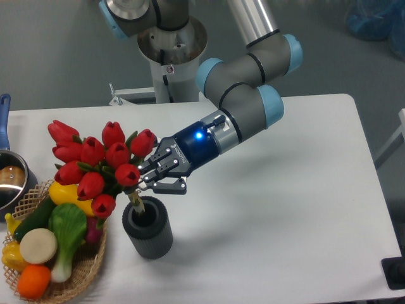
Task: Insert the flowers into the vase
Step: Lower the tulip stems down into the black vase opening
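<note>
The flowers [95,161], a bunch of glossy red tulips with green leaves, hang tilted to the left above the table. Their stem ends reach down into the mouth of the vase [149,229], a dark grey ribbed cylinder standing upright on the white table. My gripper [152,178] comes in from the right, just above the vase's rim, and is shut on the flower stems below the heads. The tulip heads lean out to the left over the basket, and the lowest head sits next to the vase's left rim.
A wicker basket [88,272] with toy vegetables and fruit stands at the front left, close beside the vase. A steel pot [9,183] with a blue handle [4,120] is at the left edge. The arm's base [171,57] stands at the back.
</note>
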You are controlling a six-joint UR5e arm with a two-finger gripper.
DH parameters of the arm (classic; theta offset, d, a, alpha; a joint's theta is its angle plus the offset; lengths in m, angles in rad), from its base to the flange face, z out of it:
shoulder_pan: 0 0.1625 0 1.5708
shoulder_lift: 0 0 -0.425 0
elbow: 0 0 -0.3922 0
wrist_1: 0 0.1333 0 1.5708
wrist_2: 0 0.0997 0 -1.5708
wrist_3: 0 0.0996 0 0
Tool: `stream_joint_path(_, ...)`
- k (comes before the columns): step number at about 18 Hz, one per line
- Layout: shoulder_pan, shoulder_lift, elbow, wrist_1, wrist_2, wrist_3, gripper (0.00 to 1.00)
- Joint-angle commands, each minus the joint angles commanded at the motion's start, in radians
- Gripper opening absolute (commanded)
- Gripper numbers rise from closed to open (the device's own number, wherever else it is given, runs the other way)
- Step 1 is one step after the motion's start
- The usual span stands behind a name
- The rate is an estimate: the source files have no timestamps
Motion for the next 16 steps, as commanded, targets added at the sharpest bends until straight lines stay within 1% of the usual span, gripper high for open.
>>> stream_joint_path(6, 0.0, -0.028, 0.002, 0.0, 0.0, 0.017, 0.18)
stream_joint_path(10, 0.002, -0.057, 0.0, 0.0, 0.0, 0.057, 0.19)
stream_joint_path(16, 0.002, -0.078, -0.012, 0.0, 0.003, 0.083, 0.19)
